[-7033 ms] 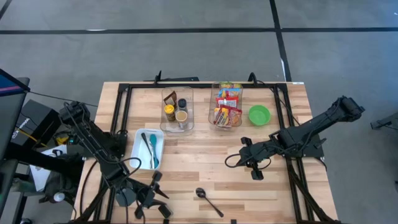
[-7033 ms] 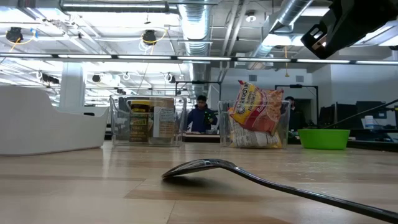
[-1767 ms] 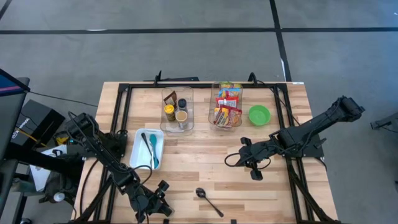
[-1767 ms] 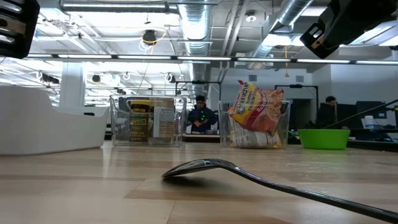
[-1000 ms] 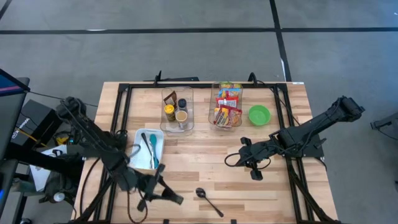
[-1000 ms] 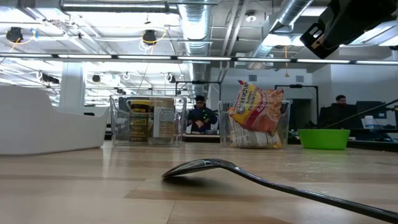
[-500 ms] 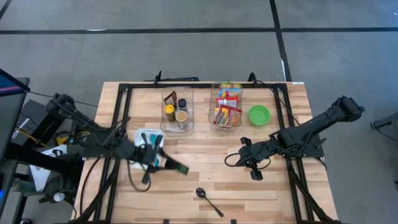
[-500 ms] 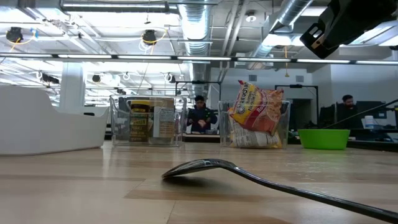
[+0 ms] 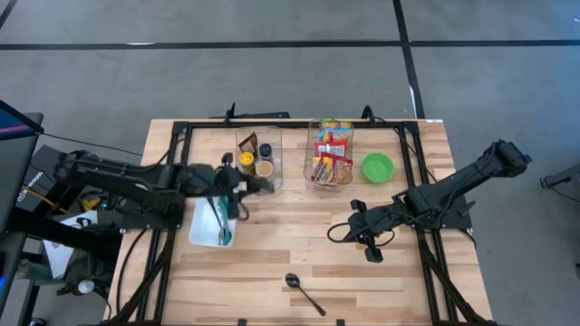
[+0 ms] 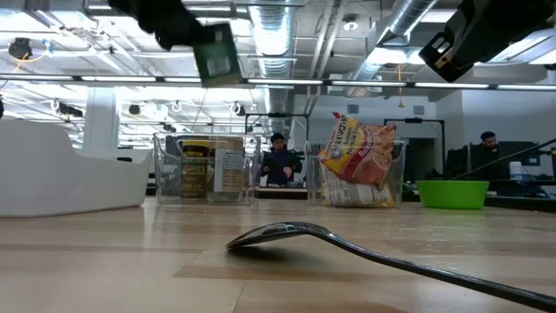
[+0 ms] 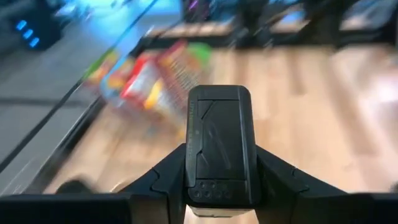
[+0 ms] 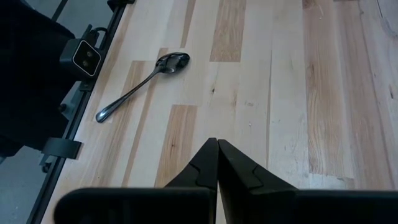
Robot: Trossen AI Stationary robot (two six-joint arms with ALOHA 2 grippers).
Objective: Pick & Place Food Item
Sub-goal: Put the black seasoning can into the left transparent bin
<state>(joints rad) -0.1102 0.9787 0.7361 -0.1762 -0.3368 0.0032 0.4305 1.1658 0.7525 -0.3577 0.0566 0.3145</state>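
Beside the jar bin, left jaws hover, can't tell their state; right jaws closed mid-worktop, spoon nearby.

On the table, two bins stand side by side near the far edge. The bin with jars is on the left, and the bin with snack packets is on the right of it. The bowl stands just beside the packet bin, on its right. The tray lies in front of the jar bin, toward the left side, with utensils in it. The spoon lies alone near the front edge, about the middle. The left pincer is over the front end of the jar bin. The right pincer is in front of the bowl, well apart from the spoon.
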